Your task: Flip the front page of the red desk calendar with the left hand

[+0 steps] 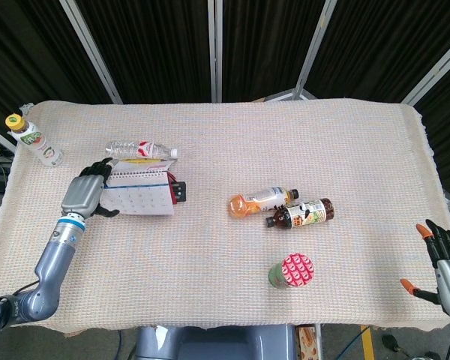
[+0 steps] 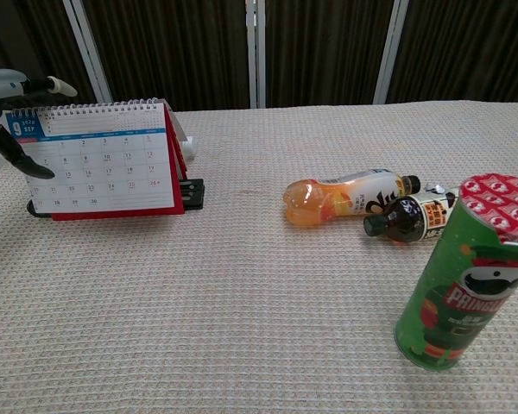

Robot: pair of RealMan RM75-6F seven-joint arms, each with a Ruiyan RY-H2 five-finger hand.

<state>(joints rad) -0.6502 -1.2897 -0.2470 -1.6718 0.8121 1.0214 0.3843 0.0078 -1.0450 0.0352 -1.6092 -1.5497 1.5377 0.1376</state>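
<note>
Red desk calendar (image 2: 104, 159) is standing at the table's (image 1: 285, 150) left side, its September page facing front. Left hand (image 1: 84, 195) is touching its top-left corner, fingers spread, holding nothing — half cut off in the chest view. Right hand (image 1: 444, 262) is sitting open at the frame's lower right edge — partly cropped.

Left hand (image 2: 9, 103) sits at the calendar's (image 2: 99, 159) top left corner, fingers spread over the spiral edge. September page faces front. Orange bottle (image 2: 350, 197) and dark bottle (image 2: 412, 216) lie touching; Pringles can (image 2: 464, 274) stands near.
</note>
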